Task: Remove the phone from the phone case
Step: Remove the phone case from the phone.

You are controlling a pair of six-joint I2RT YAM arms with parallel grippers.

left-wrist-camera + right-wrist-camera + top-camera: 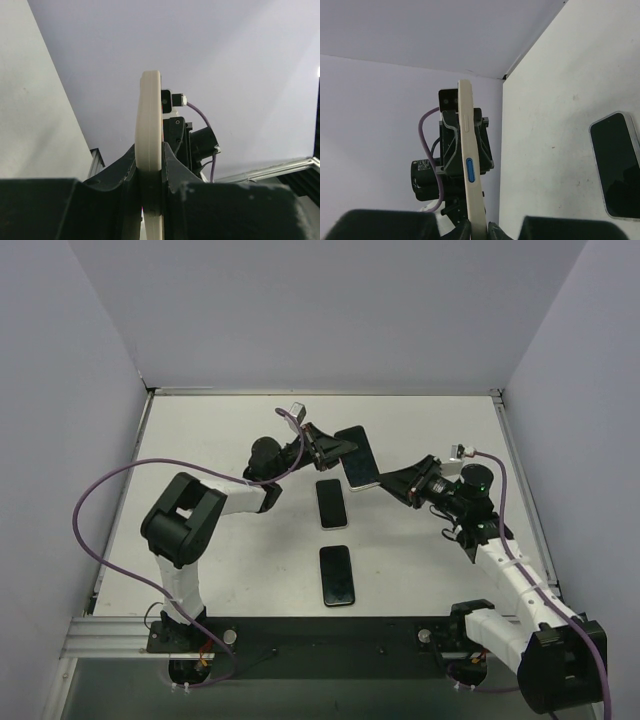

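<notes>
A phone with a dark face sits in a cream case (358,458), held off the table between both grippers. My left gripper (335,448) is shut on its far-left end. My right gripper (388,481) is shut on its near-right end. In the left wrist view the case's cream edge (150,115) stands upright, pinched between the black fingers of the left gripper (150,157). In the right wrist view the case edge with a blue button (470,170) rises from the shut right gripper (479,231), with the left gripper behind it.
Two bare dark phones lie flat on the white table, one in the middle (331,503) and one nearer the arm bases (337,575). One of them shows at the right of the right wrist view (617,165). Grey walls enclose the table.
</notes>
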